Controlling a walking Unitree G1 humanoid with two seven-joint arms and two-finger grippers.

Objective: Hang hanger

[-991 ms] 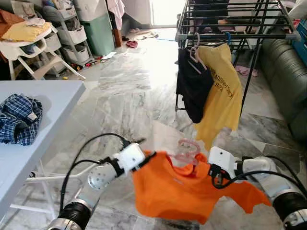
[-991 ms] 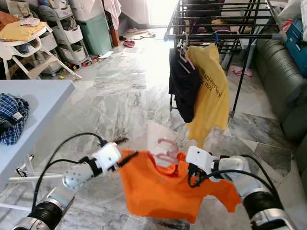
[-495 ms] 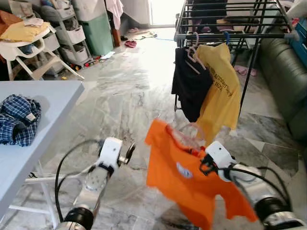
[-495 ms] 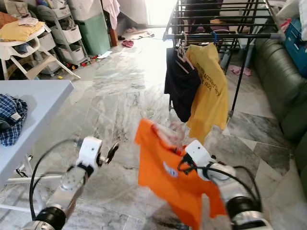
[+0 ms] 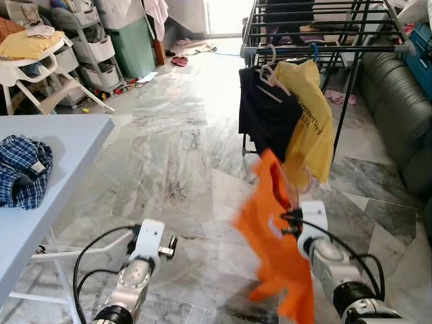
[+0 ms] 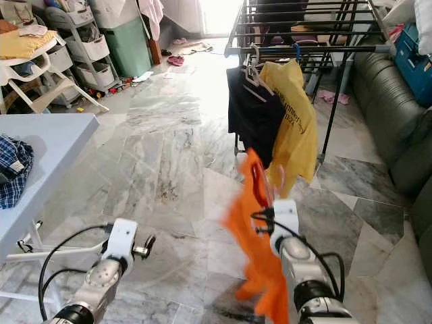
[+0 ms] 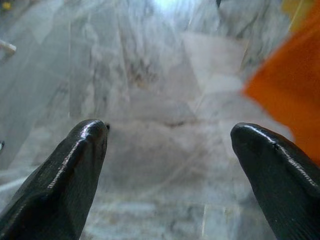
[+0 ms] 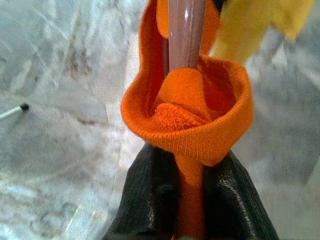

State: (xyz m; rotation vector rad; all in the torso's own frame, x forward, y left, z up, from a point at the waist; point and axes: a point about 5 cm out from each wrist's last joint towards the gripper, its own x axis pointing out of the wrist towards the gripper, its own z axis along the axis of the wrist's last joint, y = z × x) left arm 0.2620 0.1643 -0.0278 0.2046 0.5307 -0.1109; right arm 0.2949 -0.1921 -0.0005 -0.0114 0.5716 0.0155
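Carry step, by the look of it: shirt (image 5: 273, 236) on its hanger (image 5: 295, 185) up in the right gripper (image 5: 297, 223), rack (image 5: 324, 48) ahead at 12 o'clock, well apart. Left eye view: orange cloth edge-on and smeared with motion, trailing down toward 6 o'clock past the right wrist. Pale pink loop of hanger just showing above the collar, hook end hard to make out against the yellow shirt (image 5: 307, 115) behind. Black garment (image 5: 266, 115) beside the yellow one on the front rail, free rail to the right of both. Left gripper (image 5: 169, 244) low at 7 o'clock, holding nothing.

Right eye view: same scene; table (image 6: 40, 145) at 9 o'clock with a plaid heap (image 6: 10, 169), cut by the frame edge.

Left wrist view: fingers (image 7: 65, 175) spread wide over bare marble, orange blur at 3 o'clock.

Right wrist view: fingers (image 8: 147, 200) pressed together on orange fabric, pink bar rising out of the collar at 12 o'clock. Contact on the plastic itself hidden under cloth.

Next, likely: closing on the rack, raising the hook over the rail, clear of the hung clothes.
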